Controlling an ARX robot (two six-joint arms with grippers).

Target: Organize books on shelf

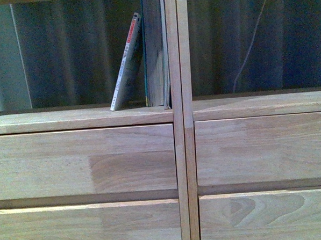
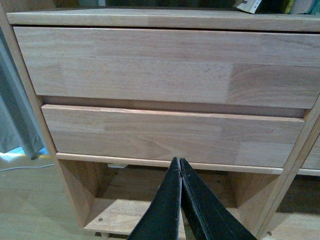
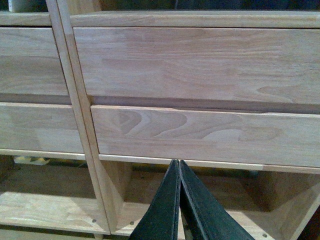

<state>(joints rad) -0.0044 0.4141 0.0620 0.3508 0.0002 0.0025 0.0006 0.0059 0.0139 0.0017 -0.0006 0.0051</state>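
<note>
White paperback (image 1: 126, 62) leans rightward against upright teal book (image 1: 154, 50).

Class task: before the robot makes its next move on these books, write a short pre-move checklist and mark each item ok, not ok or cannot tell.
1. Left gripper empty, shut: ok.
2. Right gripper empty, shut: ok.
3. Thin white paperback upright: not ok, it leans towards the teal book.
4. Teal book upright against the shelf divider: ok.
5. Grippers level with the books: not ok, both point at the drawers below.
6. Other books waiting: cannot tell.
</note>
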